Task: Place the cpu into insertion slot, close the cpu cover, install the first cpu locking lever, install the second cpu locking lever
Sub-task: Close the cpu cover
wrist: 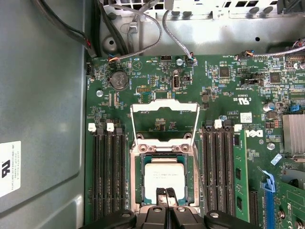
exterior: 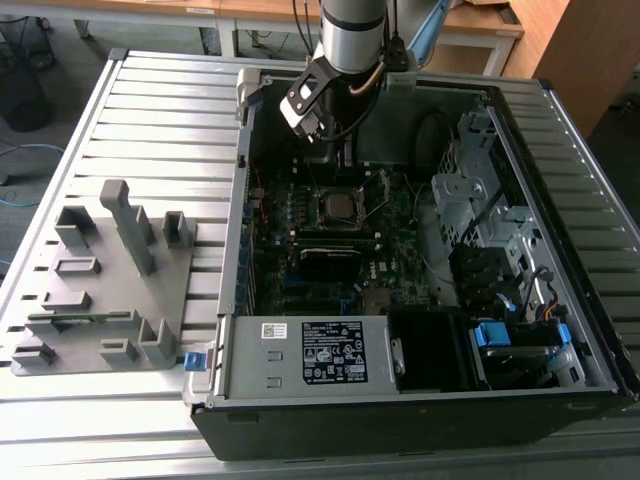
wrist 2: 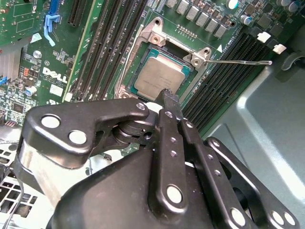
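The cpu [wrist: 164, 176], a small square chip with a silver top, lies flat in the insertion slot [wrist: 137, 179] on the green board, as the second wrist view also shows: cpu [wrist 2: 159, 74]. The cpu cover [wrist: 164, 107] stands swung up, open, at the far side of the socket, with a thin wire lever [wrist: 198, 126] along each side. My gripper [wrist: 166, 193] hangs just above the near edge of the chip, fingers shut together with nothing between them. In the exterior view the gripper [exterior: 333, 160] is over the socket [exterior: 338, 207].
Long black memory slots [wrist: 107, 176] flank the socket on both sides. A black card [exterior: 338, 262] lies just in front of it, then the power supply [exterior: 300, 355]. Case walls, a drive cage [exterior: 480, 200] and cables [wrist: 143, 24] surround it. A grey fixture [exterior: 110, 280] sits on the exterior view's left.
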`<state>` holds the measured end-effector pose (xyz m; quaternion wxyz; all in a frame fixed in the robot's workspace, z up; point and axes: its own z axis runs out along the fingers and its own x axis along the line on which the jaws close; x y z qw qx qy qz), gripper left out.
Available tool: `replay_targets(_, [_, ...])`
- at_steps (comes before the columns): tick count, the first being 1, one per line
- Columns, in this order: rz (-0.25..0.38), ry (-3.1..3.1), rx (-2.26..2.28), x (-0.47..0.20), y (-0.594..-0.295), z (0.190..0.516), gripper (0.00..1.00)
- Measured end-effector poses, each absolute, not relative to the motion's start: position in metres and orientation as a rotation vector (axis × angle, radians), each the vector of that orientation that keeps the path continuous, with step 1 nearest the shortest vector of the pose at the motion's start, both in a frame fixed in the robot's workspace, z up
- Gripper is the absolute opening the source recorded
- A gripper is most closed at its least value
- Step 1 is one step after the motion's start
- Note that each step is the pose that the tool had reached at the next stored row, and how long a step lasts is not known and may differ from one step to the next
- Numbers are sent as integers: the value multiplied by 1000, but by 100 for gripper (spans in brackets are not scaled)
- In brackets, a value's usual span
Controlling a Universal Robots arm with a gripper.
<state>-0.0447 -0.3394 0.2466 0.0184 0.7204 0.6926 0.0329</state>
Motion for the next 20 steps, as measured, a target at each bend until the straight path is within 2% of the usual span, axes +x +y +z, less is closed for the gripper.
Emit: replay_targets(20, [102, 2151, 2237, -45, -339, 253, 11])
